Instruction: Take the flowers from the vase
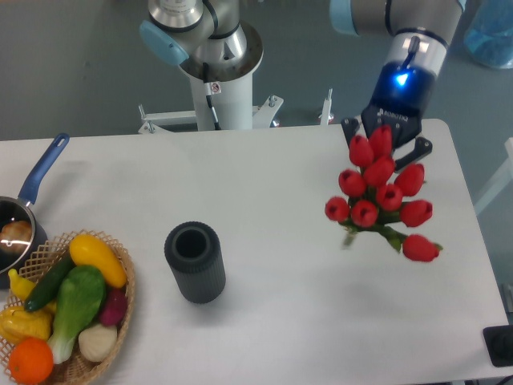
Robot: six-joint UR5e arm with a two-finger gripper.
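Clearly aloft, the bunch of red tulip buds with short green stems [383, 196] hangs over the right part of the white table [264, 321], well apart from the short dark grey ribbed vase [195, 261], whose round mouth stands vacant. Judgement: bunch looks artificial, so light and fairly stiff in the stems, springy at the heads; buds would crush or splay if pinched, so the bundled stems are the proper place to hold. Actual contact point is hidden behind the buds. The black two-finger gripper [386, 136] sits just above and behind the topmost buds, fingers spread to either side of them; whether they clamp the bunch lower down cannot be told, though the flowers being off the table suggests they are held. Wrist points only slightly downward, blue light lit on the cuff, arm reaching in from the upper right. At the left edge: wicker basket of vegetables [68, 313] and a blue-handled saucepan [24, 216], both far from the work.
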